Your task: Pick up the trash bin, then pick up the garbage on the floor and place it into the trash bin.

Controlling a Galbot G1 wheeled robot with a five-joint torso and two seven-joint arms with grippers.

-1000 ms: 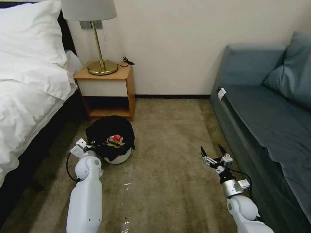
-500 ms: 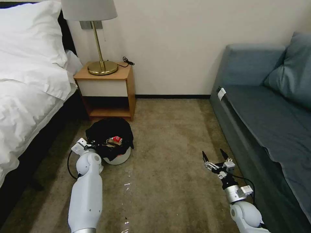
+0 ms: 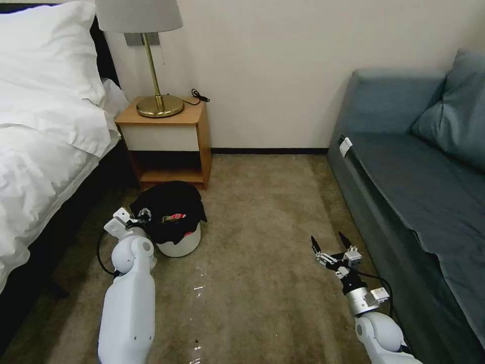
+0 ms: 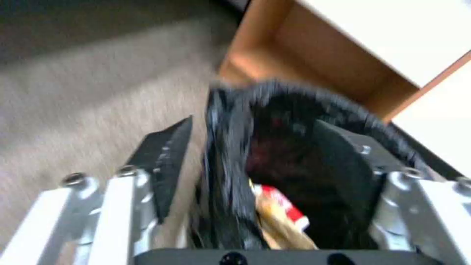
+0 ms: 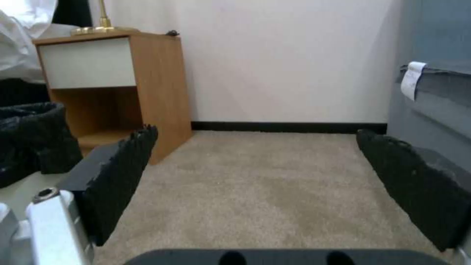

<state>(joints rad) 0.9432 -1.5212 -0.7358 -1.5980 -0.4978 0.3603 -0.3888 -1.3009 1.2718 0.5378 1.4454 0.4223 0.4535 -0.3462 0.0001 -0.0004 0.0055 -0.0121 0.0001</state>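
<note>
Nowhere can any writing be read; a white tag (image 3: 345, 146) on the sofa (image 3: 404, 167) bears faint marks, too blurred to read. Down on the carpet (image 3: 262, 283), just in front of the nightstand (image 3: 166, 141), the trash bin (image 3: 179, 243) holds a red packet (image 4: 287, 206) and tan paper (image 4: 279, 228) inside its black bag. Its near rim sits between the fingers of the left gripper (image 3: 142, 216), one inside, one outside; whether they pinch it I cannot tell. Half a second ago the bin leaned; now it stands upright. Beside the sofa, the right gripper (image 3: 331, 243) hovers, fingers spread, holding nothing.
</note>
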